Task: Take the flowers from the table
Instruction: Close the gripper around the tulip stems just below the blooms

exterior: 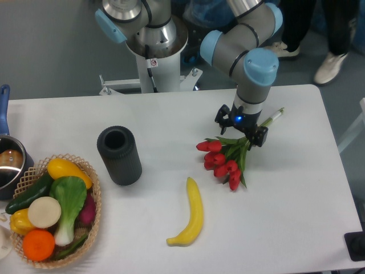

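The gripper (242, 130) is sitting low over the stems of the flowers (223, 160), which are lying on the table (296, 188). Its jaws are standing apart, not gripping the stems. The red buds are fanning out just below and left of the tool, while the pale stem ends are poking out to its upper right. A banana (191, 214) is lying further below-left, and a dark cylinder (118, 154) is standing well to the left.
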